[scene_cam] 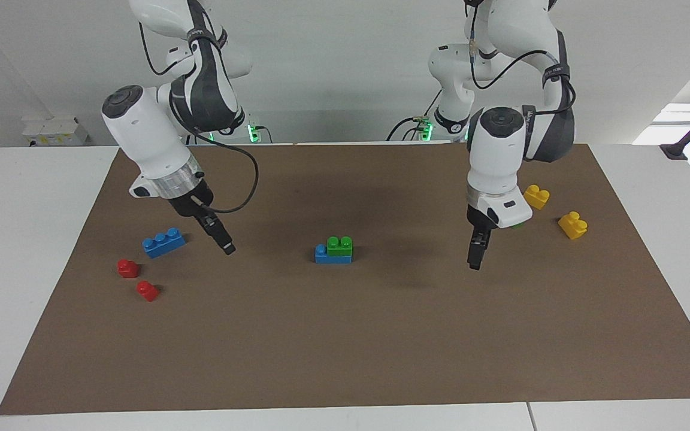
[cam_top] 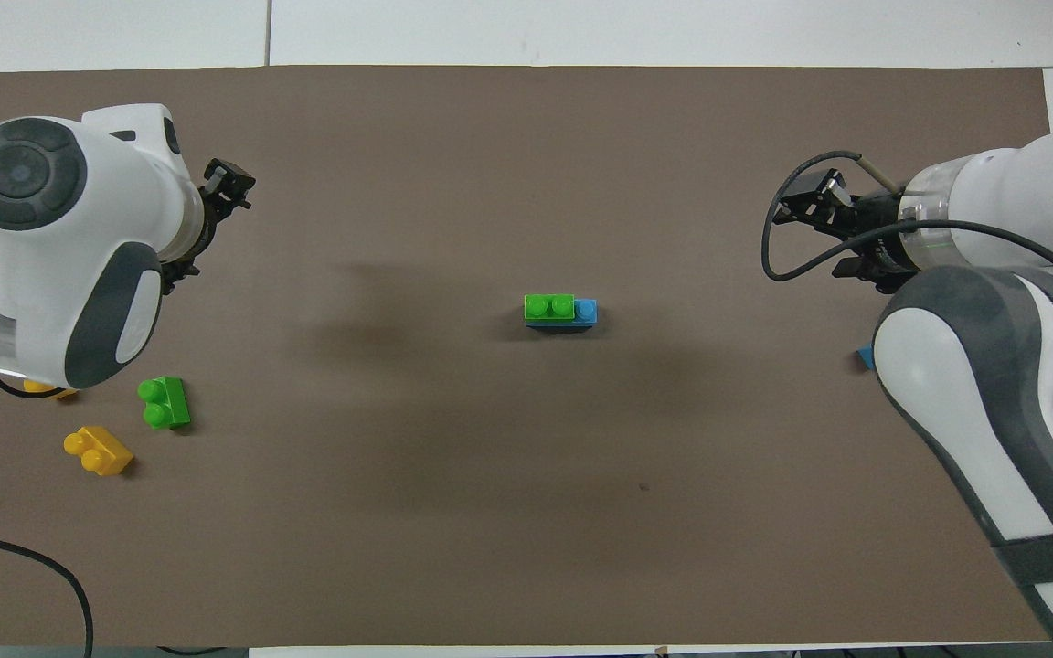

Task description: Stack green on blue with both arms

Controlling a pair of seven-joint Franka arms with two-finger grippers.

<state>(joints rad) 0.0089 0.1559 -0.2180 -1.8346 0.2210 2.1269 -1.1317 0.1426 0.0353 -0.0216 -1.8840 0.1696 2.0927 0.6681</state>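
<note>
Sitting mid-bench, the green brick [scene_cam: 339,245] is already pressed onto the blue brick [scene_cam: 323,255], so the stacking looks done; relative to that stack, the left gripper [scene_cam: 474,263] and right gripper [scene_cam: 229,248] hang off either end, holding nothing, fingers wide open

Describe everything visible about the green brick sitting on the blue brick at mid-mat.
The green brick is small, bright, glossy plastic with two round studs on top. It sits upright and level on the longer blue brick, covering the end toward the left arm and leaving one blue stud bare. The pair rests mid-mat on the brown mat. Nothing else touches it; neither gripper is near it.
</note>
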